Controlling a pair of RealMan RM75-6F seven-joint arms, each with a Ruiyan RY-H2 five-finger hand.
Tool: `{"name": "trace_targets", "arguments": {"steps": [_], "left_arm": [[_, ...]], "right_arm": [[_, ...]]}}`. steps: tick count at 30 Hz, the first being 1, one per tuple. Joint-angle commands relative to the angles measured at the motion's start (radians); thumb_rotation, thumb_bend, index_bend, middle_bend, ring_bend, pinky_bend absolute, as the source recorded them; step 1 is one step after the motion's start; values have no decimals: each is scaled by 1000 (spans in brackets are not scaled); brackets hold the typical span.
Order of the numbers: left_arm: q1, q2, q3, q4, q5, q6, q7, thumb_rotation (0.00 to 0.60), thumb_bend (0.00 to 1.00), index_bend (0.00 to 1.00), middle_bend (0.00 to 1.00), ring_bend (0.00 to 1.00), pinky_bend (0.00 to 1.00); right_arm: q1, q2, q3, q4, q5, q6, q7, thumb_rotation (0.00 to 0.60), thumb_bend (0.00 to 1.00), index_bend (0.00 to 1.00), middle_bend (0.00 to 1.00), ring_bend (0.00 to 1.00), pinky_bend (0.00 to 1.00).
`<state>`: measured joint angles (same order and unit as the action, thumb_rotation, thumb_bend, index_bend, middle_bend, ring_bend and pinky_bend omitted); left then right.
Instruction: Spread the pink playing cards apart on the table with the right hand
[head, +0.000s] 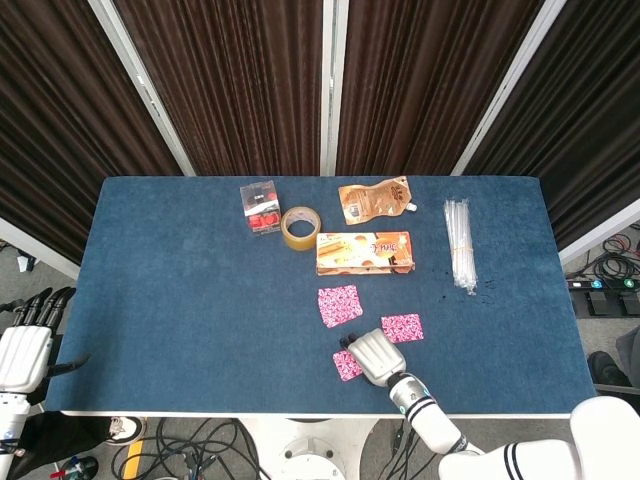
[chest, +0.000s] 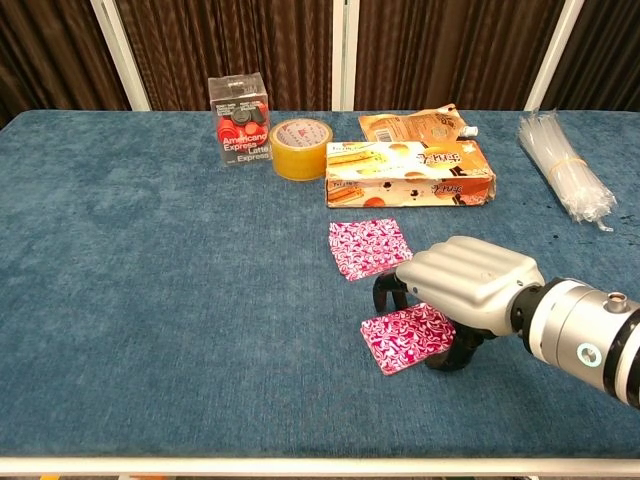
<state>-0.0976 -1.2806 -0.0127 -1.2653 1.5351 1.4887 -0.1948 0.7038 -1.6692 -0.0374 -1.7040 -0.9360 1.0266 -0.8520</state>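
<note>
The right robot hand lies knuckles up over a pink playing card near the front edge of the bench, fingers curled onto it; the card's far part is hidden beneath, so I cannot tell if it is gripped or only pressed. A second card lies just behind. A third shows only from the head view. The left robot hand hangs off the bench, released, partly cut off. The clear box reads "Americano Express".

Bright, even overhead light, soft shadows, sharp focus; edges perhaps slightly distorted.
</note>
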Motion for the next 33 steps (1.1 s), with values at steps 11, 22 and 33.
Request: {"name": "trace_targets", "arguments": {"steps": [11,22,33], "left_arm": [[-1,2,0,-5,3,1,6,600,0,56,71,0,105],[-3,4,0,-20,6,1,29,600,0,56,71,0,105],[-8,13,-1,-51,15,6,57,600,0,56,71,0,105]], "right_arm": [[-12,76,7,-75,-62,53,37,600,101,185,186,638,762],[-122,287,-13,-160,-215,207,191,600,101,184,199,629,762],[-275,396,-72,52,-378,304,478,600,83,25,5,0,0]]}}
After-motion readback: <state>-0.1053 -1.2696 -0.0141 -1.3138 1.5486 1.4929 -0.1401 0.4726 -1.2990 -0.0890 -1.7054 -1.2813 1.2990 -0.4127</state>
